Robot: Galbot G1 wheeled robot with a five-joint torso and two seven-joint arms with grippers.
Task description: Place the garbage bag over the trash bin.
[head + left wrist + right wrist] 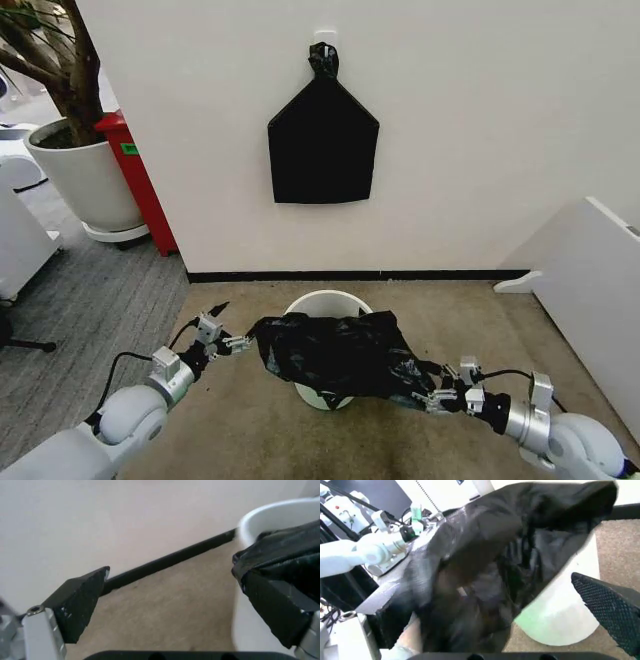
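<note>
From the head camera, a small round cream-white plastic trash bin (326, 305) stands on tan carpet near a white wall. A loose, crinkly, glossy black plastic garbage bag (335, 355) is draped across the bin's front, covering most of its opening and wall; the back of the rim and a patch of the base show. What lies inside the bin cannot be seen. The left gripper (228, 340) sits just beside the bag's left edge, and the right gripper (440, 388) is at the bag's lower right corner. On the wall above hangs a flat, smooth, house-shaped black bundle (323, 140) with a knotted top. At far left, a large white plant pot (85, 180) holds a tree, with a red cabinet (142, 180) beside it. No readable writing appears on any item.

From the left wrist camera, the left gripper's (185, 603) dark fingers are spread wide; one finger (272, 605) touches the bag's folded edge (285, 551) beside the bin's rim (260, 513), the other (80, 596) hangs over bare carpet.

From the right wrist camera, the bag (490, 562) hangs in front of the bin's pale wall (560, 618). One dark textured finger (610, 611) of the right gripper stands apart from the plastic; the other is partly covered by the bag, but the gripper is wide open and does not pinch the bag.
</note>
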